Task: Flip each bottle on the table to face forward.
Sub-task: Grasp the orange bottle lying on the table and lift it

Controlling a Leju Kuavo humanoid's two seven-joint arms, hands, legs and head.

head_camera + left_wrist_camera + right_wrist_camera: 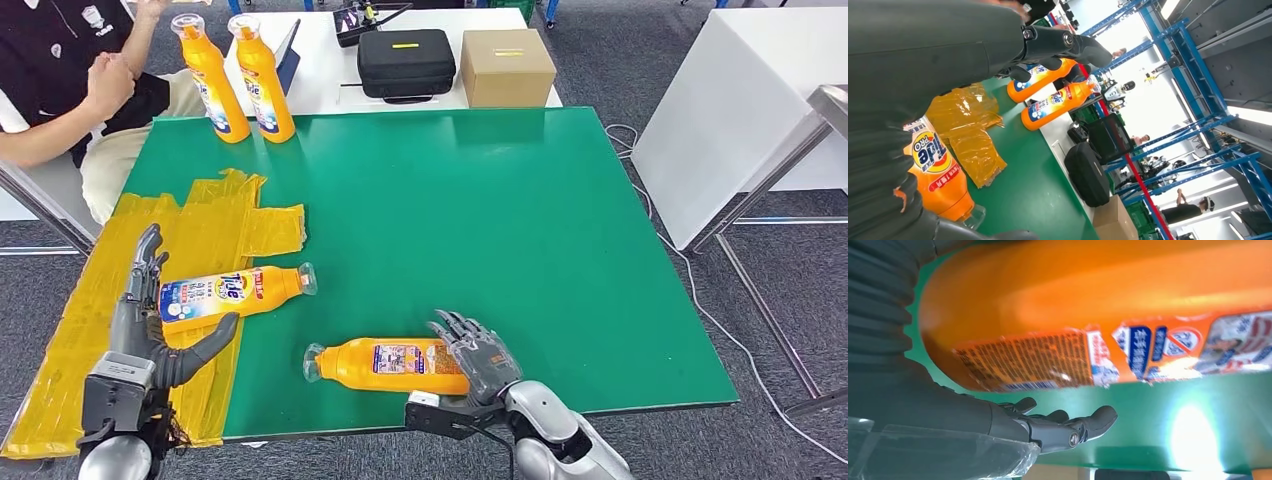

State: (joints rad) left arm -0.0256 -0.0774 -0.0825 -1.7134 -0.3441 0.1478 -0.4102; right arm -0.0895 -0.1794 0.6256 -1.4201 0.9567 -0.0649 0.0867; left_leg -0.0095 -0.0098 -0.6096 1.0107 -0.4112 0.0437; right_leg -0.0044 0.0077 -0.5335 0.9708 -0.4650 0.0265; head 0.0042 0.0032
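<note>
Two orange plastic bottles lie on their sides on the green desk. The near bottle lies close to the front edge, its clear cap pointing left and its fine-print back label facing up. Our right hand rests at its base end, fingers loosely spread over and beside the smooth rounded body; we cannot tell whether they grip it. The left bottle lies further back, half on a wrinkled patch of glossy yellow tape, with its front label up and its cap pointing right. Our left hand is raised open well above the desk, the fingers stretched wide and the thick thumb apart from them, holding nothing.

At the far left corner two more bottles stand upright side by side. A person sits beside them. Beyond the desk, on a white table, sit a black soft case and a brown cardboard box.
</note>
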